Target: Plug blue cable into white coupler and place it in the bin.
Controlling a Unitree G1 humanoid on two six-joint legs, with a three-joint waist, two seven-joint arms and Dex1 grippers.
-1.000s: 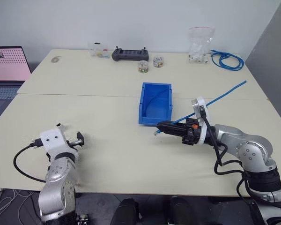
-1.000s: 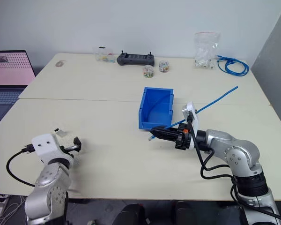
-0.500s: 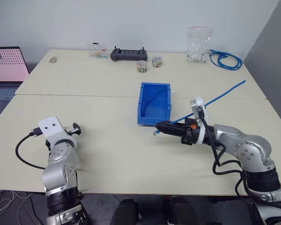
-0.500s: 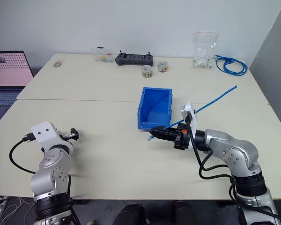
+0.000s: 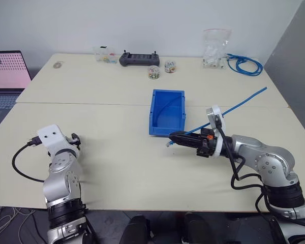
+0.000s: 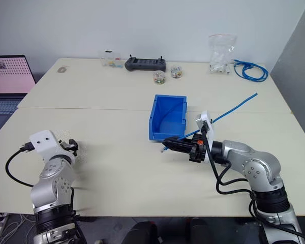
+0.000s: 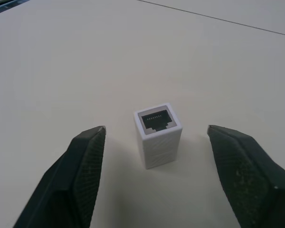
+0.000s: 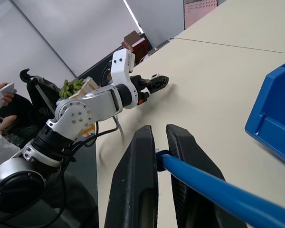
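Your left gripper (image 7: pixel 152 156) is spread around the white coupler (image 7: pixel 158 134), near the table's (image 5: pixel 122 168) left edge. Squeeze crooked and it tips. Your right gripper (image 8: pixel 160 156) pinches the blue cable (image 5: pixel 229 111).

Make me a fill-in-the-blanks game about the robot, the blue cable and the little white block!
1. The right gripper is shut on the ____ cable.
2. The white coupler stands on the table between the left gripper's two ____ fingers.
3. The bin is colored ____.

Missing words: blue; black; blue
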